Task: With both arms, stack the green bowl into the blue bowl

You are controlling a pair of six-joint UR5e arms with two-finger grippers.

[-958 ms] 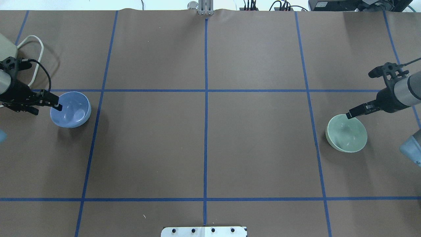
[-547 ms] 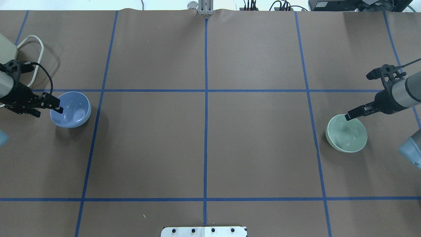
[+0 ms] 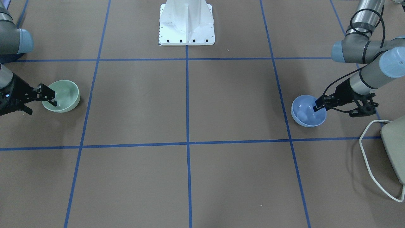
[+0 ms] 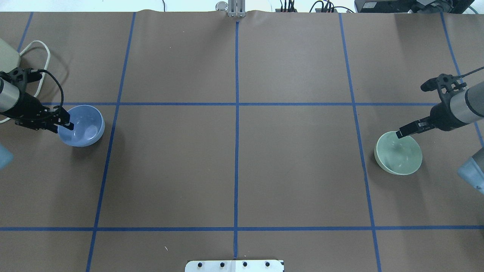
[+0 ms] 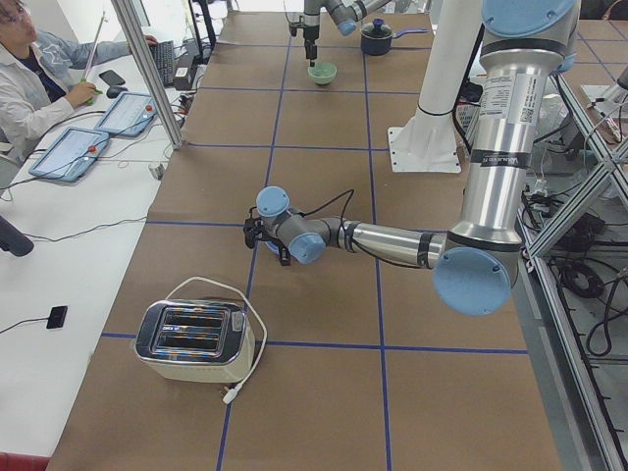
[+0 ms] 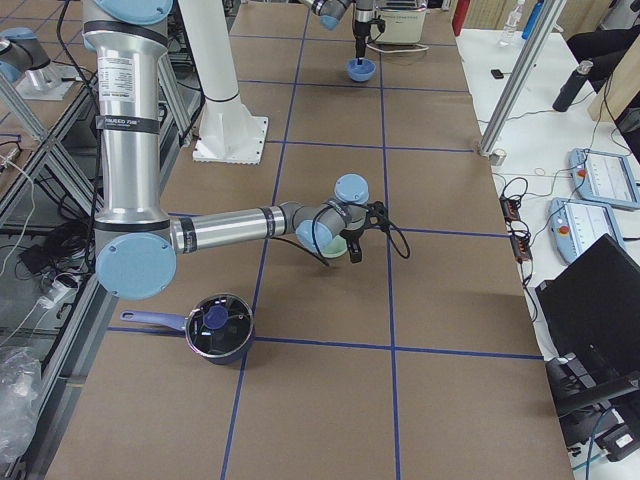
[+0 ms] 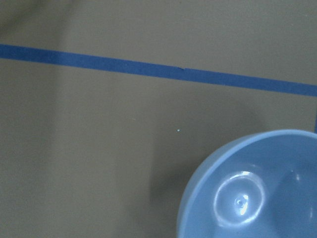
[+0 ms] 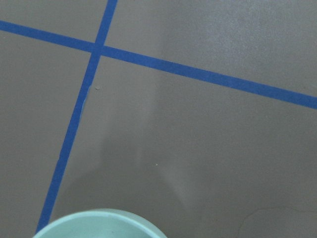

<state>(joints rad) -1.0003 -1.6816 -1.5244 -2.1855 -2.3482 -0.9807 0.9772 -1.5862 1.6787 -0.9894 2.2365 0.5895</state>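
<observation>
The left gripper has edged further over its bowl's rim.
The left gripper straddles the blue bowl rim, the right gripper the green bowl rim. Neither is clamped yet. The bowls sit well apart.

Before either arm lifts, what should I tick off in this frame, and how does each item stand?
1. Left gripper at the blue bowl rim, one finger inside: ok.
2. Right gripper at the green bowl rim: ok.
3. Both grips closed on the rims: not yet.
4. Both bowls upright, resting on the table: ok.
5. Blue bowl holds nothing, ready for the green one: ok.
</observation>
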